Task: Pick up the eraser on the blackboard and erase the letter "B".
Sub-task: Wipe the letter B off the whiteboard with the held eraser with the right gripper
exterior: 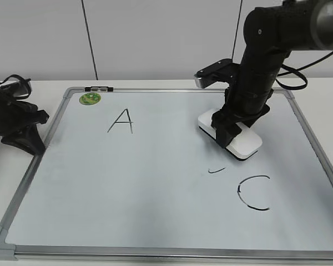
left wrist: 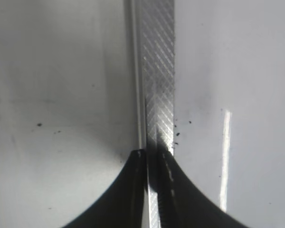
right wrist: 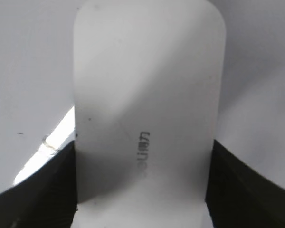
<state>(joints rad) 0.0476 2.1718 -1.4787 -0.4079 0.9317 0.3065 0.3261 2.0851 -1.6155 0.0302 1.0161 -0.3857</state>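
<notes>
The blackboard (exterior: 155, 188) is a white dry-erase board with a silver frame, lying flat on the table. My right gripper (exterior: 232, 128) is shut on the eraser (exterior: 243, 143), a white block with a dark underside, pressed flat on the board right of centre. In the right wrist view the eraser (right wrist: 147, 104) fills the middle between the two black fingers (right wrist: 142, 190). Of the letter "B" only a short black stroke (exterior: 216, 169) shows, just below the eraser. My left gripper (exterior: 36, 130) rests at the board's left edge, shut, over the frame (left wrist: 157, 80).
A black "A" (exterior: 121, 121) is at the upper left of the board and a black "C" (exterior: 254, 192) at the lower right. A round green magnet (exterior: 90, 98) sits near the top left corner. The white table (exterior: 11, 183) surrounds the board.
</notes>
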